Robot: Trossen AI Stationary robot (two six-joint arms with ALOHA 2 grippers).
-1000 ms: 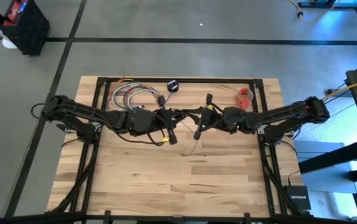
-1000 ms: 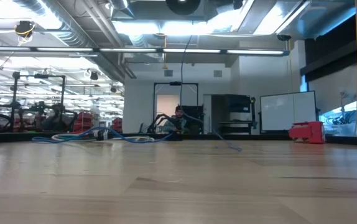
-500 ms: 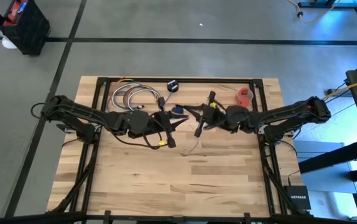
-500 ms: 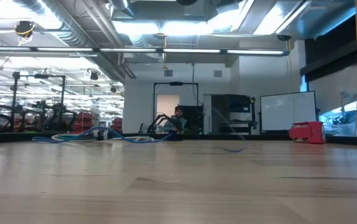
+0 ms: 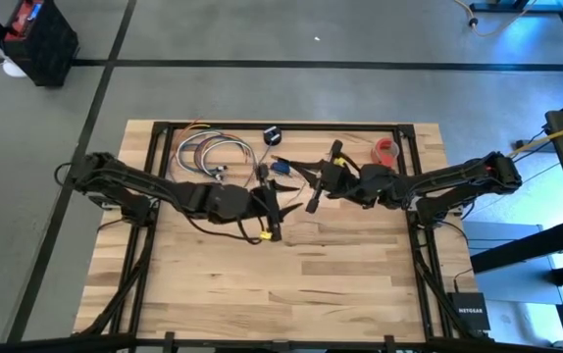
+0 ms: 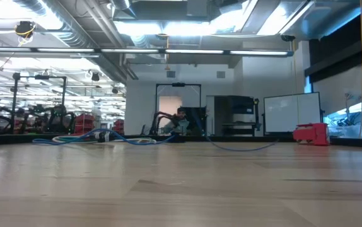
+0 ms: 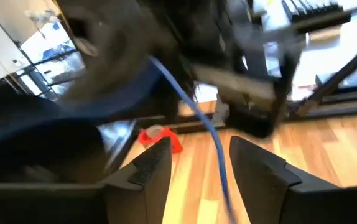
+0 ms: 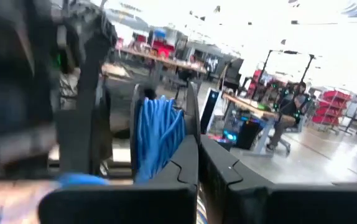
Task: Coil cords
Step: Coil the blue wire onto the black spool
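The bluish-purple cord shows as a small coiled bundle (image 5: 281,168) at mid-table, with a slack strand (image 6: 234,148) trailing toward the table. Its black puck (image 5: 272,135) lies at the far edge. My right gripper (image 5: 299,176) is shut at the bundle, whose strands (image 8: 157,138) show beside its fingers. My left gripper (image 5: 283,199) is just near of the bundle and open. A single strand (image 7: 217,149) runs through the gap between its fingers; I cannot tell whether it touches them. My right gripper is shut at the coiled bundle, several strands (image 8: 166,134) lying against the outer side of one finger (image 8: 188,155). The fingers come level from the table's right. The finger hides the place of contact. The bundle is up off the table.
A bunch of multicoloured cables (image 5: 208,152) lies at the far left of the table and also shows in the low view (image 6: 99,137). A red tape roll (image 5: 386,150) sits at the far right. The near half of the wooden table (image 5: 281,284) holds no objects.
The two grippers have drawn apart, my left one toward the near edge, and the blue bundle now shows between them. In the low view the strand that rose slanting off the table has dropped into a slack sag.
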